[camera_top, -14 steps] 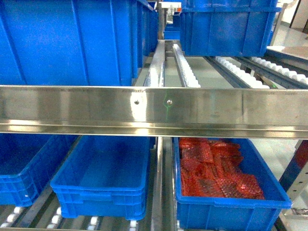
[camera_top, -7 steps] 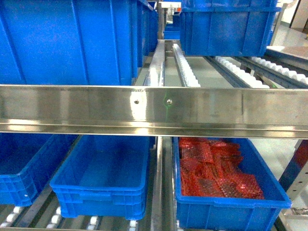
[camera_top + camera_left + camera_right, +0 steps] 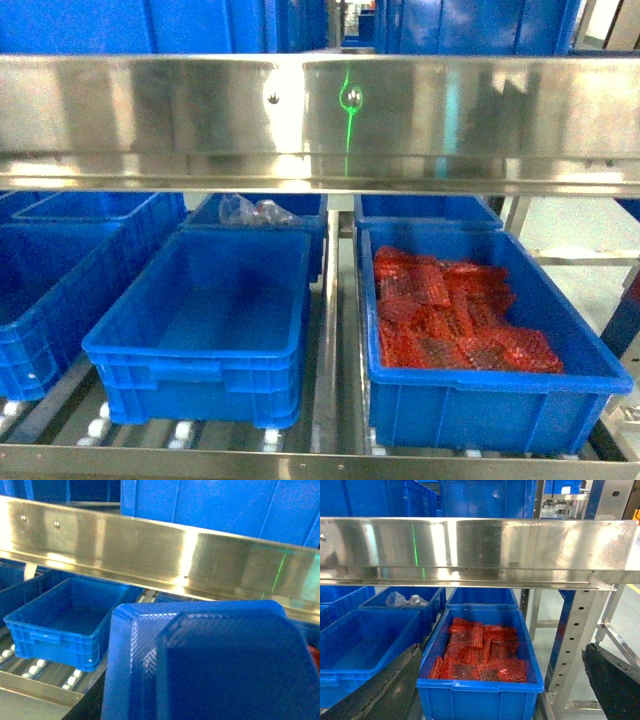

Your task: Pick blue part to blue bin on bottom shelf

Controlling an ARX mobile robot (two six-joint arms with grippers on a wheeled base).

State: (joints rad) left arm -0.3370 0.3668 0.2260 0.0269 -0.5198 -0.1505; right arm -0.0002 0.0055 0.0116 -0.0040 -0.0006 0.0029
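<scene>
The head view has dropped; the steel rail [image 3: 320, 120] now sits higher.

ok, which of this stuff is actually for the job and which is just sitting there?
Job:
- blue moulded plastic part, filling the left wrist view
- empty blue plastic bin, the likely target
- steel bottom shelf with white rollers

Just there:
- blue bin of red parts
- clear plastic bags in the rear blue bin
- shiny steel upper rail

We see a glossy, brushed steel rail [image 3: 320, 120], matt blue plastic bins [image 3: 205, 330], and shiny red film-wrapped packs [image 3: 450, 320] at three o'clock.
</scene>
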